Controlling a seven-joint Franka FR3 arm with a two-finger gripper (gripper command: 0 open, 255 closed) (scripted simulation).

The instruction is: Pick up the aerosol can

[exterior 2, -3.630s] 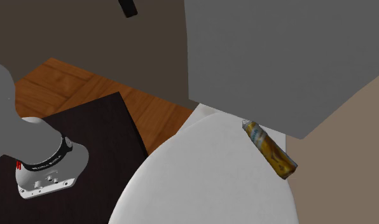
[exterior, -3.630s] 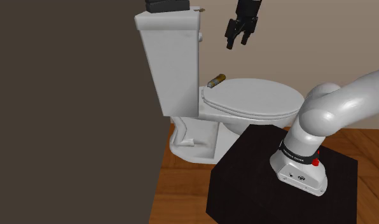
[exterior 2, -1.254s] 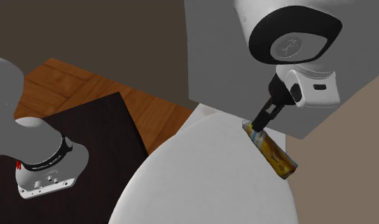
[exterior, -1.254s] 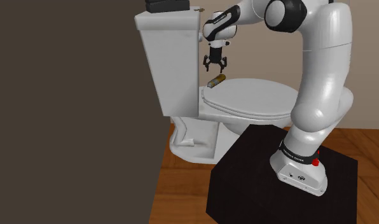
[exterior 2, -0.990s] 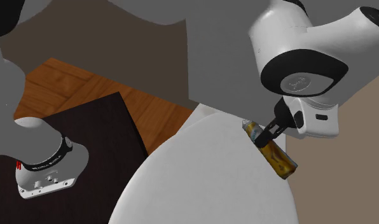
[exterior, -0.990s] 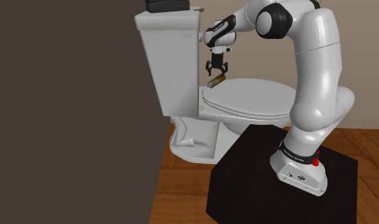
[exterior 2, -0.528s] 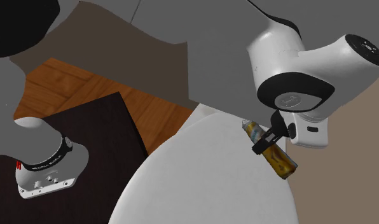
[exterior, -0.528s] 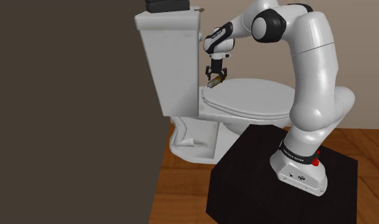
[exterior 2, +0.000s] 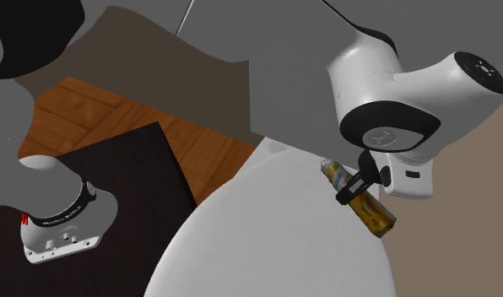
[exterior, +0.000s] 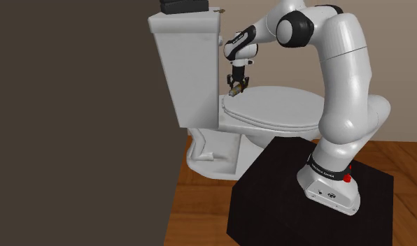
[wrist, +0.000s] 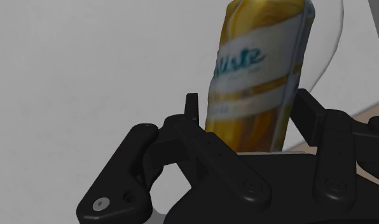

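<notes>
Down from high up, the gripper (exterior: 235, 85) now sits at the back of the white toilet lid (exterior: 287, 108), right by the tank (exterior: 189, 66). Its two black fingers stand open around the yellow aerosol can (wrist: 258, 70), which lies on the lid

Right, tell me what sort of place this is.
Most likely a bathroom: a white toilet with its tank and closed lid, standing against a beige wall on a wooden floor.
</notes>
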